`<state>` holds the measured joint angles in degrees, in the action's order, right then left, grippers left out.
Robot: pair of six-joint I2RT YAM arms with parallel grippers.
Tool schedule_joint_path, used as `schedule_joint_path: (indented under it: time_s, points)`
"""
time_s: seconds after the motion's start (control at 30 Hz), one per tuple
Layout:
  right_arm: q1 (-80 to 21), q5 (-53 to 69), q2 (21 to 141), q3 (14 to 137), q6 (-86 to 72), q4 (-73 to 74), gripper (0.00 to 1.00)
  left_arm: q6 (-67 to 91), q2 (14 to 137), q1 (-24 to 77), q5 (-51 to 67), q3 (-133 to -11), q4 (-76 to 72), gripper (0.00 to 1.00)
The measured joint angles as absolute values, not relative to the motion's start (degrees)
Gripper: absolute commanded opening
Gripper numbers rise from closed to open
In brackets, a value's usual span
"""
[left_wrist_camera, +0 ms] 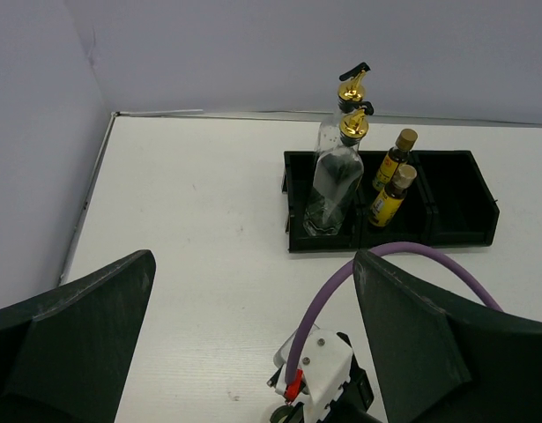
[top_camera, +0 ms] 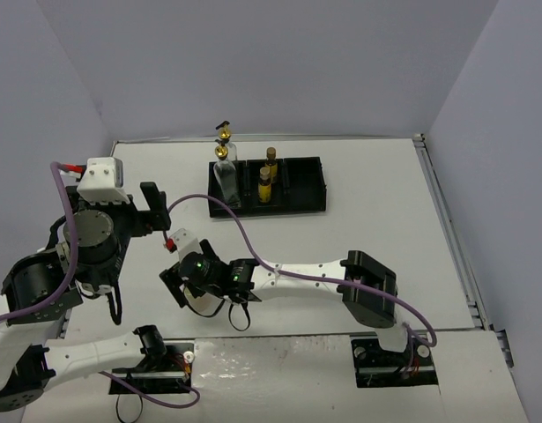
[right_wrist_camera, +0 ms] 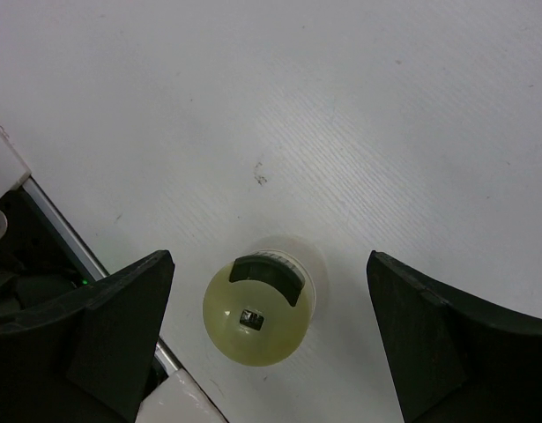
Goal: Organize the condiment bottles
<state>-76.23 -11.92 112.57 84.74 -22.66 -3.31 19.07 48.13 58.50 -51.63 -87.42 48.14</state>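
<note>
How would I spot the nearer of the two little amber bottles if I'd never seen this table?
Find the black tray at the far side of the table; its middle compartment holds two small bottles. The nearer amber bottle stands in front of its twin, closer to the arms. Unlike the tall clear glass bottle to its left, it is short and brown with a yellow label.

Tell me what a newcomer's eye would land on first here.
The black tray at the far middle of the table stands out first, with two tall clear bottles with gold pourers at its left end and two small amber bottles in its middle compartment. Nearer, a pale yellow jar sits alone under the open right tool.
</note>
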Motion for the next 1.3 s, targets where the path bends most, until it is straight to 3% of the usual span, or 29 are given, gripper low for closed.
schedule_joint_path:
  time_s: [0.2, 0.47, 0.67, 0.8, 0.97, 1.2, 1.3]
  points:
    - [-76.23, -12.18, 114.51, 84.82, -22.87, -3.12, 0.81, 19.05, 47.74, 58.50, -52.01, -87.99, 48.31, 0.92]
    - [-76.23, -12.81, 114.76, 84.82, -23.91, -3.18, 0.62, 19.05, 47.72, 58.50, -52.14, -88.01, 48.31, 0.91]
    - [-76.41, -13.34, 114.76, 84.82, -24.15, -2.90, 0.64, 19.05, 47.72, 58.50, -52.16, -88.01, 48.34, 0.91]
    - [-77.10, -14.15, 114.76, 84.82, -24.18, -2.21, 0.76, 19.05, 47.72, 58.50, -52.16, -88.01, 48.41, 0.92]
    - [-78.32, -15.33, 114.76, 84.82, -24.21, -1.56, 0.79, 19.05, 47.72, 58.50, -52.18, -88.01, 48.69, 0.91]
    - [-79.24, -17.20, 114.76, 84.78, -24.51, -0.68, 0.66, 19.05, 47.67, 58.50, -52.18, -88.01, 48.73, 0.91]
    - [-79.23, -18.05, 114.76, 84.41, -24.83, -0.52, 0.56, 19.05, 47.54, 58.50, -52.18, -88.01, 48.77, 0.92]
